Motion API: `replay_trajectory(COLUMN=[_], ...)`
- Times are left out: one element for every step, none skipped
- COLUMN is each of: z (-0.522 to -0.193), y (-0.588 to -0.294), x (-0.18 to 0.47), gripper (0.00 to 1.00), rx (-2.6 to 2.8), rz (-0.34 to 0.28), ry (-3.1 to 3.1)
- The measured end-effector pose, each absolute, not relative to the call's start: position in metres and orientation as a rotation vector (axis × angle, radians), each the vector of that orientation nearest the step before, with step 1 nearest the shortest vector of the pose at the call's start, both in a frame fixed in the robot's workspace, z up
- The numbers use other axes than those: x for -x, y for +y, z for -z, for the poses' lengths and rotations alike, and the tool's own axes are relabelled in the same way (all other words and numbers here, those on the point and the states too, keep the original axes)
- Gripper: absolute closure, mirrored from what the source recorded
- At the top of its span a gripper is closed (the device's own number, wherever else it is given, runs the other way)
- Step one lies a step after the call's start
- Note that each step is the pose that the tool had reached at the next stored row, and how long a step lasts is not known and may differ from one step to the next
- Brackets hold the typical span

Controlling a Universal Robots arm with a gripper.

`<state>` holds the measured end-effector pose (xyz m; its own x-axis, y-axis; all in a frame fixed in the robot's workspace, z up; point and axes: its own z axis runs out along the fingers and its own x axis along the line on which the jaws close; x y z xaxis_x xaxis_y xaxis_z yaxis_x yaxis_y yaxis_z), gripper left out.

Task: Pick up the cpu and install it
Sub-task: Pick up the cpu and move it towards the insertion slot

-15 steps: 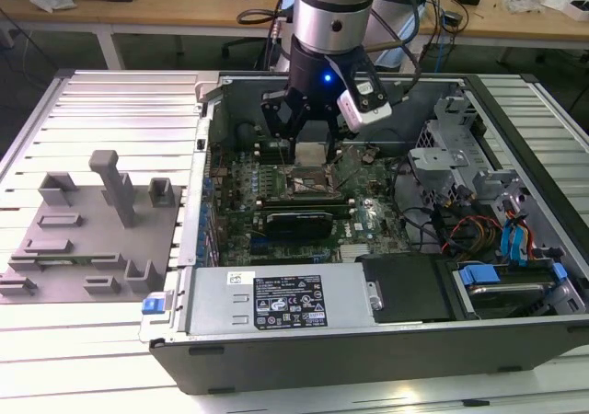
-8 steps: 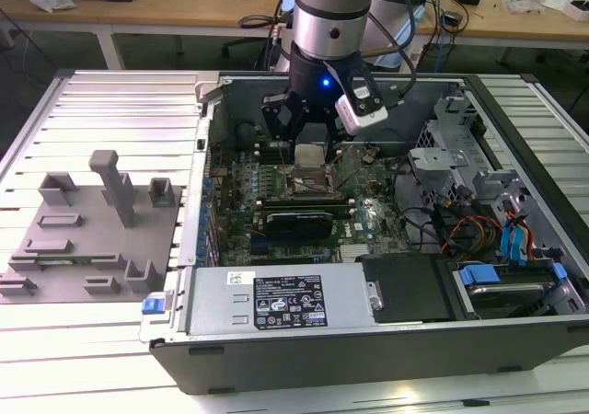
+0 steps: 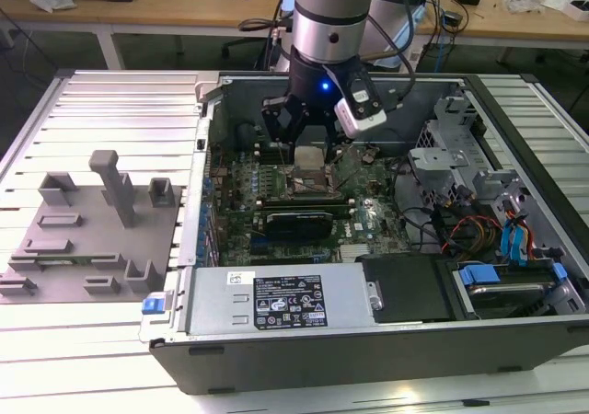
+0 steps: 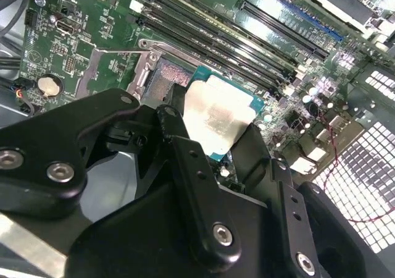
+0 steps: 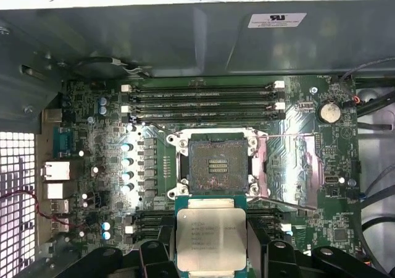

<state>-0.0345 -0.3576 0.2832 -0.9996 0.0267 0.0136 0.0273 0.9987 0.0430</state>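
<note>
A big metal table holds an open computer case. A grey block tray lies on the exterior view's left. The robot arm reaches down into the case, over the green motherboard. In the middle of the board sits the socket, a square hole with tiny gold dots inside. Its metal lid is flipped open to one side. The socket is bare and nothing sits in it.

The gripper pinches the cpu by two edges, with a black finger on each side. The shiny top of the cpu faces up. The cpu hangs in the air above the board, close to the socket but not in it.

So the picking up looks done, and the step in hand is putting the cpu in. I think this part calls for great care. The cpu must sit right over the square hole, flat and turned the right way. It must go down softly, because the little pins could bend.
</note>
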Motion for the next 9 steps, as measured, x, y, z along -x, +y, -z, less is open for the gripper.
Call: replay_trajectory(z=[-0.2817, -0.281, -0.2802, -0.2792, -0.2785, -0.2774, -0.2769, -0.2764, -0.2756], y=[-0.3575, -0.3573, -0.3569, -0.3561, -0.3554, -0.3534, -0.3522, -0.351, -0.3488], x=[0.0345, 0.0345, 0.0346, 0.0346, 0.0345, 0.0345, 0.0345, 0.0345, 0.0345], gripper=[0.45, 0.45, 0.45, 0.45, 0.45, 0.45, 0.45, 0.45, 0.45], rx=[0.042, 0.042, 0.043, 0.042, 0.042, 0.042, 0.042, 0.042, 0.042], rz=[0.067, 0.067, 0.067, 0.067, 0.068, 0.068, 0.068, 0.068, 0.068], ry=[-3.128, -3.128, -3.128, -3.128, -3.128, -3.128, -3.128, -3.128, -3.128])
